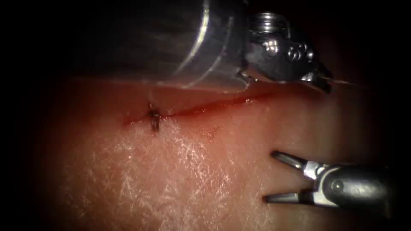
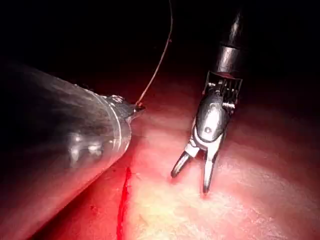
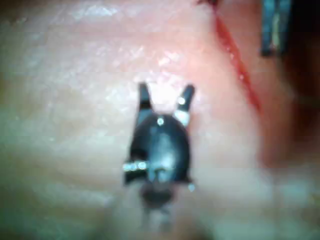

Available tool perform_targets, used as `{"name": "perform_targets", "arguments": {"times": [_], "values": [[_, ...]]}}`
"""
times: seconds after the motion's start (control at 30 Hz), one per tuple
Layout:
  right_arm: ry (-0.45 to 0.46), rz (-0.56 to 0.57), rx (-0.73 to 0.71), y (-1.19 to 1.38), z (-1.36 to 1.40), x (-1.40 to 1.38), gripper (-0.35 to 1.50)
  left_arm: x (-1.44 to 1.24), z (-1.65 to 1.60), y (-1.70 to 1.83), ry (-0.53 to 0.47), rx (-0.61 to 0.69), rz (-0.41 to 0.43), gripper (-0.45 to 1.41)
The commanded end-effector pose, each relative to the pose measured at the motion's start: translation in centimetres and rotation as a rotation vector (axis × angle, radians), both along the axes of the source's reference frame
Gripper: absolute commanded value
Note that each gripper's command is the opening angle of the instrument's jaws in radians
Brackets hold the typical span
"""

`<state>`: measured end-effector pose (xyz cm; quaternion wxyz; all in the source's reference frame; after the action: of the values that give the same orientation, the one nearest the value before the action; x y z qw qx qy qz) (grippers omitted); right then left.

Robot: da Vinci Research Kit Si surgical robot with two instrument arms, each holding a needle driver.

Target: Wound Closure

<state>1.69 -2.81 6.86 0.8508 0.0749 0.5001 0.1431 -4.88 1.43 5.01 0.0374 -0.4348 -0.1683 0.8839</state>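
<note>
The tissue carries a red cut slanting up to the right. One dark stitch crosses it near its left end. My left tool hangs over the cut's right end, its jaws shut on a thin thread. In the left wrist view that thread rises away from the left tool. My right tool hovers over the tissue to the right of and nearer than the cut. Its jaws stand wide open and hold nothing, as the right tool and the right tool also show.
The left arm's thick shaft covers the far side of the tissue above the cut. Red fluid lines the cut and the cut. Pale tissue spreads around the right tool.
</note>
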Motion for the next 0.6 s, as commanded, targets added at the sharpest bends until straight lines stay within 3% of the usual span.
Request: {"name": "perform_targets", "arguments": {"times": [0.03, 0.2, 0.3, 0.33, 0.47, 0.53, 0.6], "values": [[0.003, -0.002, 0.002, -0.07, 0.05, 0.08, 1.1, -0.17, 0.1, 0.08, -0.022, 0.021, -0.019, -0.45], [0.001, -0.008, 0.005, -0.09, 0.06, 0.11, 1.1, -0.57, 0.34, 0.42, -0.111, 0.097, -0.076, -0.45], [0.003, -0.01, 0.006, -0.1, 0.06, 0.13, 1.1, -0.65, 0.5, 0.54, -0.134, 0.142, -0.087, -0.45], [0.002, -0.01, 0.006, -0.1, 0.06, 0.14, 1.1, -0.66, 0.54, 0.56, -0.133, 0.166, -0.091, -0.32], [0.004, -0.011, 0.007, -0.1, 0.06, 0.14, 1.1, -0.63, 0.63, 0.6, -0.099, 0.27, -0.142, 0.88], [0.004, -0.011, 0.007, -0.1, 0.06, 0.15, 1.1, -0.56, 0.64, 0.61, -0.067, 0.285, -0.182, 1.16], [0.004, -0.011, 0.007, -0.1, 0.06, 0.15, 1.1, -0.45, 0.63, 0.59, -0.055, 0.296, -0.195, 1.25]]}}
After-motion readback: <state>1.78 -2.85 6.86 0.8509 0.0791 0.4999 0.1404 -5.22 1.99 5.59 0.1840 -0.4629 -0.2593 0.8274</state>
